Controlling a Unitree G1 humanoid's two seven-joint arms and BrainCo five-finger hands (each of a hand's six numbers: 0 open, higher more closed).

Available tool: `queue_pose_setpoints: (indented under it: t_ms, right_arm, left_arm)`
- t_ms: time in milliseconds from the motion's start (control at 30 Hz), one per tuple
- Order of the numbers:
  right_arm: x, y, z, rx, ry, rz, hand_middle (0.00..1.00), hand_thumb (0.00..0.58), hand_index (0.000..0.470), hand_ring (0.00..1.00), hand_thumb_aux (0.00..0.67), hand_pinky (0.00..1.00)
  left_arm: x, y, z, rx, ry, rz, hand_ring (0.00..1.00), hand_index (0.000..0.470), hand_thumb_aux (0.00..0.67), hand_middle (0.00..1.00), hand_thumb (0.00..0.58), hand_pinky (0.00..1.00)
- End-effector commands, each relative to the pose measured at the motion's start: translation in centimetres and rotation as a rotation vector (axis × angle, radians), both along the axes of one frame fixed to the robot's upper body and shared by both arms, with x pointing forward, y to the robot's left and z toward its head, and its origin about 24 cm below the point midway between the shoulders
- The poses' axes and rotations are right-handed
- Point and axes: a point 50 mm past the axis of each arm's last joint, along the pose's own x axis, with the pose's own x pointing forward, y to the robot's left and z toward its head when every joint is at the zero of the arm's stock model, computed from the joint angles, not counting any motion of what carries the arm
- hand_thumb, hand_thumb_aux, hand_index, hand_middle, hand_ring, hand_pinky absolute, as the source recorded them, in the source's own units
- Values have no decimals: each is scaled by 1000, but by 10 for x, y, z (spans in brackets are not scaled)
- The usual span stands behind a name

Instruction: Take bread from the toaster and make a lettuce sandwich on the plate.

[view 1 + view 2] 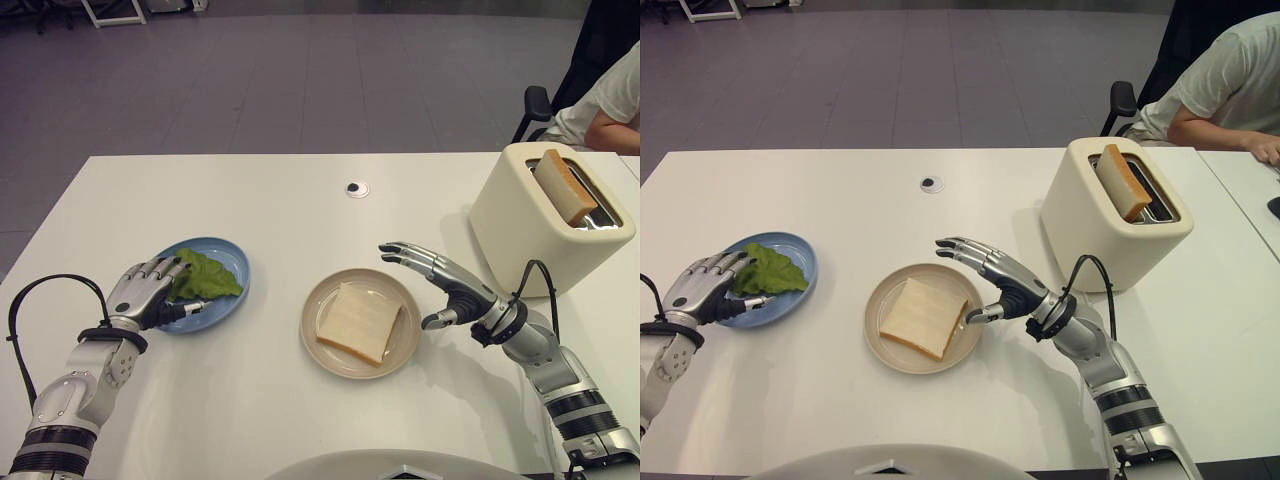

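Left eye view: white table (250, 200), floor (300, 80)

— A kitchen? There is a toaster (520, 225).
— More a lab or an office workroom. The toaster stands on a plain white bench (250, 200), and behind it a black office chair (537, 103) sits on a wide grey floor (300, 80).
— Anything else?
— Just right of the toaster, a second white table (1240, 200) stands beside the bench. Far behind and left of the toaster stand white frame legs (105, 12). In front of it, the cabled right robot hand (450, 285) hangs over the bench.
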Motion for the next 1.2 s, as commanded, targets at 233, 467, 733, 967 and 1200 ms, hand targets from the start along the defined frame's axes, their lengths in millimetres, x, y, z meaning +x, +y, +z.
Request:
queue_pose_setpoints:
  t_ms: [233,467,733,967,1200]
  right_arm:
    - [2,-3,1,1,1,-7,0,0,0,0,0,0]
    - [2,-3,1,1,-2,-9,0,0,0,0,0,0]
    - [2,-3,1,1,-10,-17,0,0,0,0,0,0]
    - [4,-4,4,13,-27,-36,0,0,0,0,0,0]
    - [23,-33,14,105,-49,-269,0,0,0,0,0,0]
  left_arm:
    - [3,7,-7,44,20,1,0,332,473,0,530,0]
    - [4,5,-5,38,-18,-23,0,470,670,0,580,0]
    - [9,0,18,39,-184,-79,0,470,670,0,580,0]
    - [6,-7,71,52,-408,-105,0,470,670,0,580,0]
    - [7,-77,103,-217,-459,-315,0,470,670,0,580,0]
